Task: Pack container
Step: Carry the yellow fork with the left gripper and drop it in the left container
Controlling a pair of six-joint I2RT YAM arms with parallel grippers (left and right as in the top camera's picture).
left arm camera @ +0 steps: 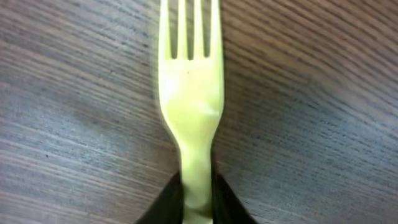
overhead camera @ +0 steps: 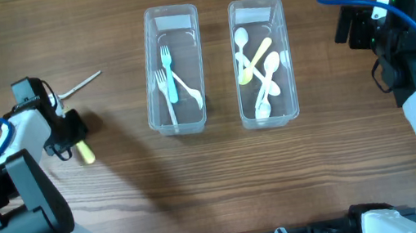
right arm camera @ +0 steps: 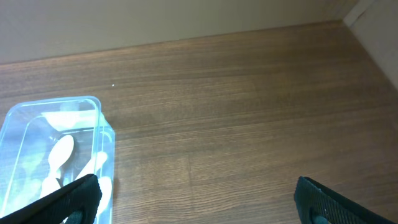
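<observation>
My left gripper (overhead camera: 73,139) is shut on a yellow plastic fork (left arm camera: 189,93) at the table's left side; in the left wrist view its black fingers (left arm camera: 198,202) pinch the handle, tines pointing away over the wood. The fork's end shows below the gripper in the overhead view (overhead camera: 86,154). The left clear container (overhead camera: 174,70) holds forks, a blue one and white ones. The right clear container (overhead camera: 263,61) holds white spoons and a yellow spoon; its corner shows in the right wrist view (right arm camera: 56,155). My right gripper (right arm camera: 196,202) is open and empty, raised at the far right (overhead camera: 352,27).
A white plastic utensil (overhead camera: 81,85) lies on the wood just above the left arm, near the far left. The two containers stand side by side in the middle of the table.
</observation>
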